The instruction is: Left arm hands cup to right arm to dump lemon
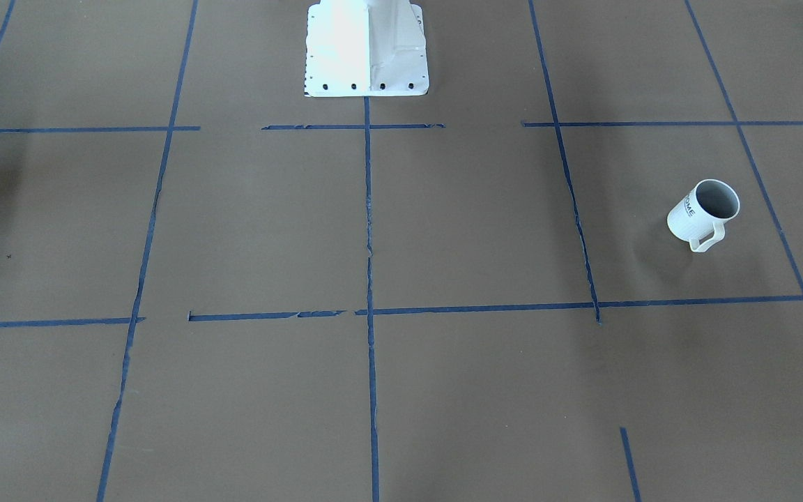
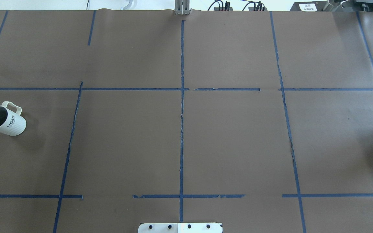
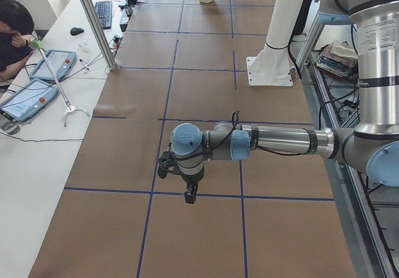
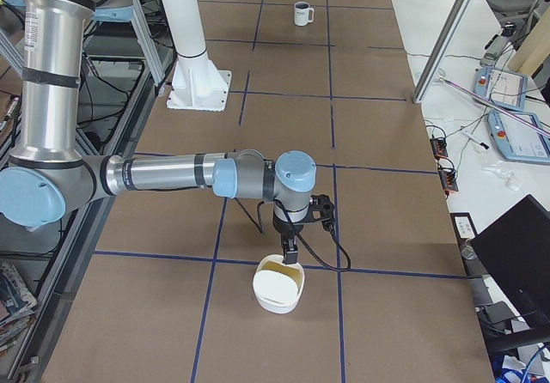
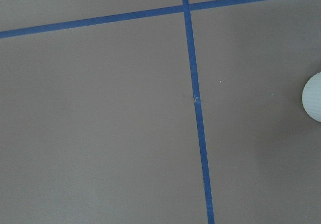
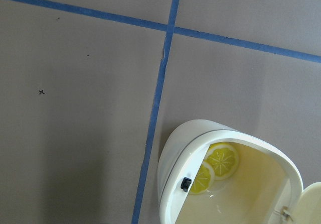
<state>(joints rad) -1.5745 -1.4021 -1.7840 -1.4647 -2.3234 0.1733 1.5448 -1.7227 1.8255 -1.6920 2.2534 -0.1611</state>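
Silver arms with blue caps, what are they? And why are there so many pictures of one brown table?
They are two robot arms at a table. Each ends in an end effector, a pincer for grabbing. Two pictures look down on the table, one from behind the robot and one from across it. Two look along it from its ends: one shows the left arm near, the other the right arm near. Two come from small cameras on the wrists. A white cup marked HOME stands alone; nothing holds it. The right arm's end effector hangs over a white tub with two lemon slices inside.
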